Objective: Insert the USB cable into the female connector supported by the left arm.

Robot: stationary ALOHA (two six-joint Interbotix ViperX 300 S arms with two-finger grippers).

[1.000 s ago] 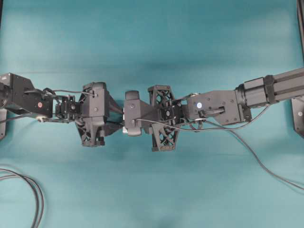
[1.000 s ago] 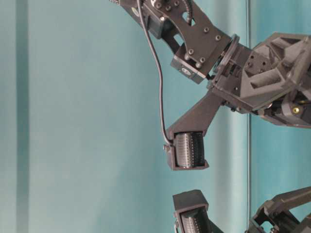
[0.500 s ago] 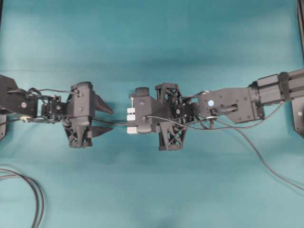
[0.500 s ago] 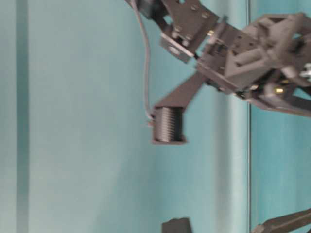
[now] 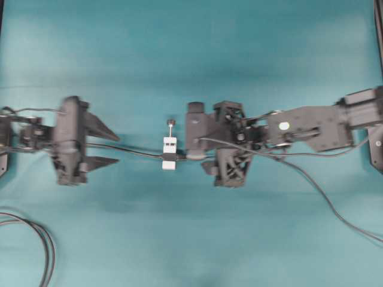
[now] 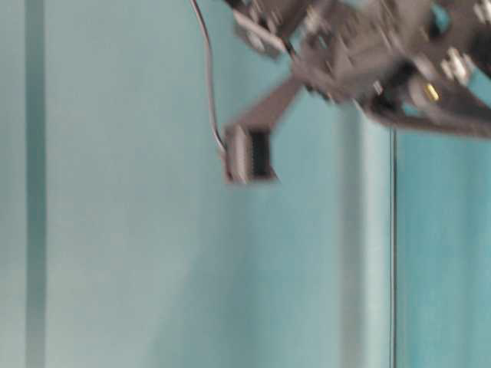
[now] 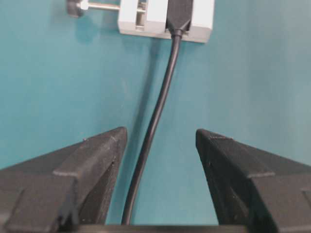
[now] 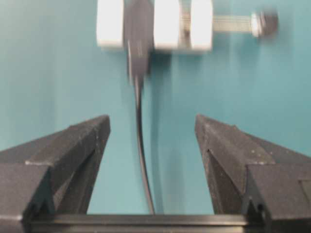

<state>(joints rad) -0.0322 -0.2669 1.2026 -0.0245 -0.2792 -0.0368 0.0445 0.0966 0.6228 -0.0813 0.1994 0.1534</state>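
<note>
Your two arms face each other across the teal bench [image 5: 191, 54], each stretched in from its own side and level with the other. The left claw [image 5: 106, 148] sits well back on the left, its two tapered fingers [image 5: 102, 127] spread wide and pointing toward the middle, with nothing held between them. In its wrist view the black cable [image 7: 154, 131] runs through the gap between the fingers without touching either. The right claw [image 5: 194, 136] is close to the middle, just beside the white block, and its wrist view shows both fingers [image 8: 73, 145] spread wide as well, gripping nothing.

Between the claws lies one female connector [image 5: 169, 153], held in a small white block resting on the bench, touched by neither claw. The block's thin pin with the dark knob [image 5: 170, 123] points toward the far edge of the overhead view. One USB cable [image 5: 251, 156] reaches it from the right side, and its dark plug [image 8: 138, 29] meets the connector at the block's right side; the picture is blurred there, so you cannot tell how deep it goes. The connector's own black cable leaves the opposite face toward the left claw.

You also have a pair of looping black cables [image 5: 42, 239] lying at the near left corner. The table-level view is too smeared by motion to add much.
</note>
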